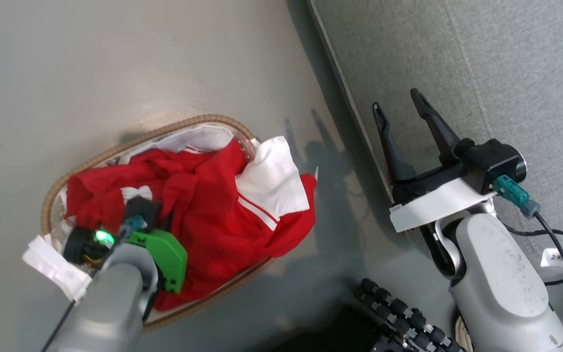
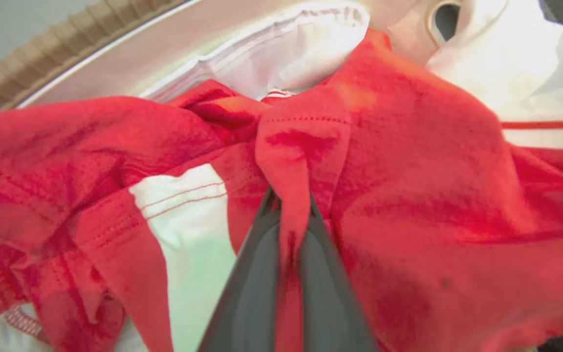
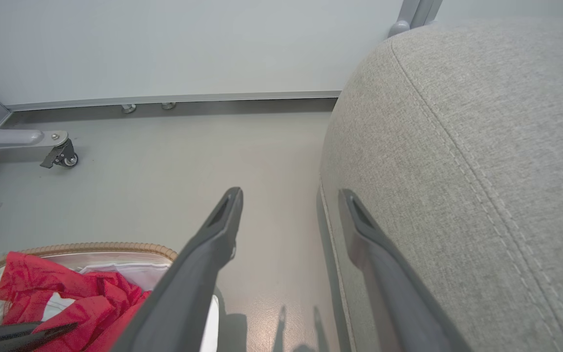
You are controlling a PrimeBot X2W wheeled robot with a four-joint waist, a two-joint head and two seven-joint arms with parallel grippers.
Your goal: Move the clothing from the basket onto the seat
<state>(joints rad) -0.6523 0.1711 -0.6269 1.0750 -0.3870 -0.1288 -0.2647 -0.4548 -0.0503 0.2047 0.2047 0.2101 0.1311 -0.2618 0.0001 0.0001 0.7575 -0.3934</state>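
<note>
Clamps a raised fold of the clothing (image 2: 408, 195) between the two dark fingers of the left gripper (image 2: 291, 200), pressed together on the red cloth, low inside the basket (image 1: 91, 155). Holds the right gripper (image 1: 396, 100) in the air with its fingers well apart and free, pointing along the near edge of the seat (image 1: 506, 73), at the border of grey cushion and floor (image 1: 115, 58). As for the clothing, all in the basket: heaped red over the white liner (image 1: 198, 139), with one white panel (image 1: 271, 176) draped over the brown woven rim on the side toward the seat and thin white stripes just below it. As for the basket, on the grey floor to the robot's left of the seat, near it but not touching. In the left wrist view, a second small panel (image 2: 184, 205) of white with red stitching just beside the closed fingers, to their left
</note>
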